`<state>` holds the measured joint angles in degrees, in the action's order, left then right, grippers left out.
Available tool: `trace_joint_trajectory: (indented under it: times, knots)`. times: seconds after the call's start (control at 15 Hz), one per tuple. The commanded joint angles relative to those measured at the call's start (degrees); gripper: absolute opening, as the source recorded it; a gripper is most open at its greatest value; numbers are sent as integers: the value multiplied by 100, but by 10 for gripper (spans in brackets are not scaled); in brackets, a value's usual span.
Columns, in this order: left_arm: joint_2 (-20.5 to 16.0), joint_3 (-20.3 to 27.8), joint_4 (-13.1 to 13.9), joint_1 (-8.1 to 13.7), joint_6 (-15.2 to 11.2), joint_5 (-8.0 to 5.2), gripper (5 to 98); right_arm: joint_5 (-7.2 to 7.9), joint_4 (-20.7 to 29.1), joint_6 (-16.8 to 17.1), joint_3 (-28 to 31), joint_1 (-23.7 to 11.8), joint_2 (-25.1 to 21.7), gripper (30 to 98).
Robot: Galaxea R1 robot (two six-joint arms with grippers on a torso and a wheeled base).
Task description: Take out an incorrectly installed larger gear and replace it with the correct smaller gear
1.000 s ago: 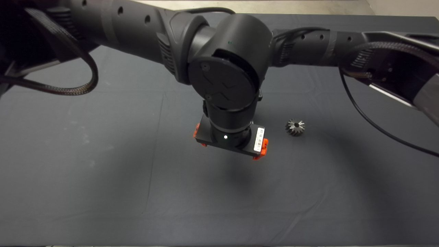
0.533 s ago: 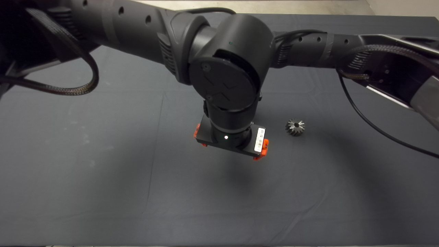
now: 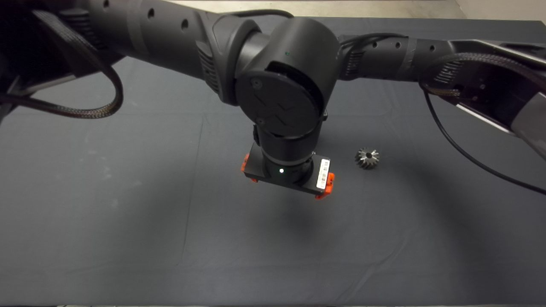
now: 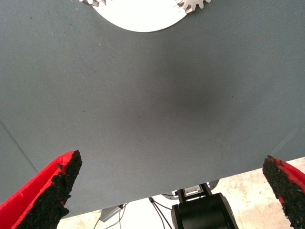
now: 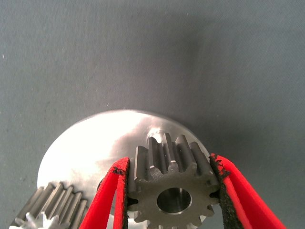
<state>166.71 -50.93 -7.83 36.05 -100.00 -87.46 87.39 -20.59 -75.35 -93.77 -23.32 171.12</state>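
Left hand [image 4: 171, 163], centre of the head view, hangs with fingers wide apart over the desk [image 3: 128, 213]. Larger gear [image 3: 367, 158] lies right of centre, unmoved since a second ago. Right hand [image 5: 169, 163] is clamped across the toothed rim of the smaller gear [image 5: 169, 191] over the plate [image 5: 95, 148]. The gear looks like hard, slick steel, probably heavy for its size.

A dark mat [image 3: 128, 213] covers the counter, creased in faint lines. A round bright metal plate [image 5: 90, 148] lies flat on it; its edge [image 4: 138, 19] also shows in the left wrist view. Pale floor [image 3: 298, 6] runs beyond the mat's far edge.
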Motion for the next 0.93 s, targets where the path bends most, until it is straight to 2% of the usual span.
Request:
trace_joint_trajectory:
  times: [0.0,0.87]
  knots:
    - [28,6,10,78,-2,-351,976,445,-217,38,-4,-169,54,355]
    - [25,-20,-17,78,-2,-351,976,445,-270,-14,-9,-156,102,356]
